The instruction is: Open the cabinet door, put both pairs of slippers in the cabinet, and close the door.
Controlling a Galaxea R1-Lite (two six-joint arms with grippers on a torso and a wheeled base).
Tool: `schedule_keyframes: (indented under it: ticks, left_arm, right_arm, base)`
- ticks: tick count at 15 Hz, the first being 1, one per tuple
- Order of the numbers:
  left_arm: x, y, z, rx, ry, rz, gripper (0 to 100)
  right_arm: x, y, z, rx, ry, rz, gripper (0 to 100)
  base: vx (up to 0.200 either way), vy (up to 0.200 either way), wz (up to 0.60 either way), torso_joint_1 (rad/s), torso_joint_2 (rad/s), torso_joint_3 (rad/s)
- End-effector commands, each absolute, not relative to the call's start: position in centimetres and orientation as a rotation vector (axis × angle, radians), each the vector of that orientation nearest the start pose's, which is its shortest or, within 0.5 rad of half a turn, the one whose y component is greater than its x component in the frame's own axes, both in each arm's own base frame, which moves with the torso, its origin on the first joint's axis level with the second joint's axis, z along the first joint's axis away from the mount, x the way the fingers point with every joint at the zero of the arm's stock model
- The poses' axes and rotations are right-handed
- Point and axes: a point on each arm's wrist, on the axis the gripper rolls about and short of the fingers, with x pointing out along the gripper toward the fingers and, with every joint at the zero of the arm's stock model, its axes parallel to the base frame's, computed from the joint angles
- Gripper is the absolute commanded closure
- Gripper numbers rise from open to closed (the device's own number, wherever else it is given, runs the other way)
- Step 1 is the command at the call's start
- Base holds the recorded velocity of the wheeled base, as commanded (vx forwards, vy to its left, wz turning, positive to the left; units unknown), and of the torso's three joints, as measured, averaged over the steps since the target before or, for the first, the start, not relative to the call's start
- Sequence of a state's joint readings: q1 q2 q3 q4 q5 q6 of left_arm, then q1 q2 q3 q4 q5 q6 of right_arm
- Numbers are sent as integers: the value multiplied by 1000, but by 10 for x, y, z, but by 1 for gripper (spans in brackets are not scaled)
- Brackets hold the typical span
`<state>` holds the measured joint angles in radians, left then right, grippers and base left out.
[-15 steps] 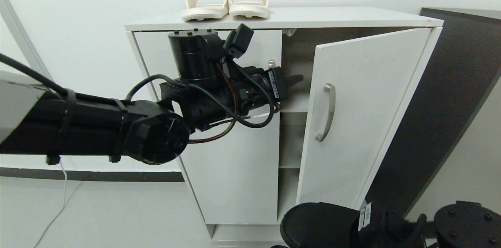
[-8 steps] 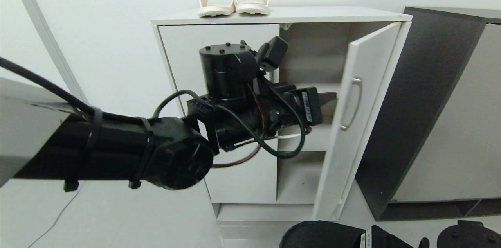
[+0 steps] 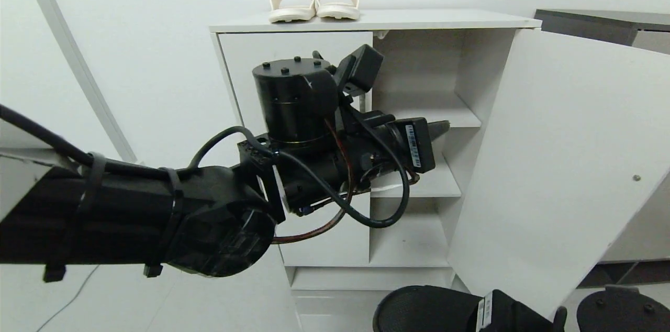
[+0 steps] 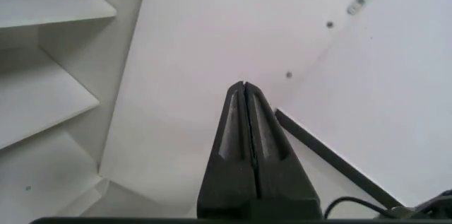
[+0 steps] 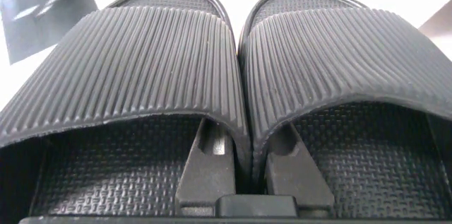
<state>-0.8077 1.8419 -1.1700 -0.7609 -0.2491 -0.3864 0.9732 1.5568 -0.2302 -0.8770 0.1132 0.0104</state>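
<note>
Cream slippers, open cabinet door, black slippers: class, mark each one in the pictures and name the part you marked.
cream slippers (image 3: 314, 6): head view, where the pair's inner edges meet.
cabinet door (image 3: 560, 164): head view, bare inner face.
black slippers (image 5: 226, 68): right wrist view, ribbed strap of one.

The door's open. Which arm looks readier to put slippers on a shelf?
Right. The right fingers pinch the black slippers, held low before the open cabinet. The left fingers are shut and empty; the cream slippers sit on top.
</note>
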Motion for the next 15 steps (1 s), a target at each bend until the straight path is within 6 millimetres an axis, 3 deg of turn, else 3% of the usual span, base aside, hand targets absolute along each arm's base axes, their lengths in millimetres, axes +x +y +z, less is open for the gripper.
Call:
schedule_keyframes:
  ticks: [1, 2, 3, 5, 8, 9, 10, 12, 15]
  left_arm:
    - [221, -227, 272, -355, 47, -1034, 100]
    - [208, -200, 278, -314, 8, -982, 100]
    - [198, -187, 279, -287, 9, -933, 100]
    - [141, -126, 280, -181, 33, -682, 100]
    - [79, -49, 276, -112, 15, -480, 100]
    - [63, -33, 273, -118, 0, -427, 100]
    - [33, -13, 265, -125, -30, -317, 100]
    - [1, 6, 249, -127, -45, -81, 100]
    - [-23, 14, 216, -129, -85, 223, 100]
  right_arm:
    - [144, 177, 110, -150, 413, 909, 100]
    - [159, 182, 112, -118, 403, 794, 100]
    - [165, 186, 115, -96, 393, 742, 100]
    - [189, 200, 120, -21, 364, 574, 100]
    - [217, 201, 117, 1, 341, 393, 100]
    - [224, 201, 116, -2, 333, 345, 100]
    - [232, 202, 114, -9, 322, 272, 100]
    - [241, 202, 112, -13, 311, 211, 100]
    - [244, 201, 108, -19, 322, 203, 100]
  base:
    - [0, 0, 0, 0, 0, 0]
    - [0, 0, 0, 0, 0, 0]
    - [0, 0, 0, 0, 0, 0]
    - [0, 0, 0, 0, 0, 0]
    - [0, 0, 0, 0, 0, 0]
    - [0, 0, 0, 0, 0, 0]
    - [0, 0, 0, 0, 0, 0]
    - [0, 0, 0, 0, 0, 0]
    - [0, 0, 0, 0, 0, 0]
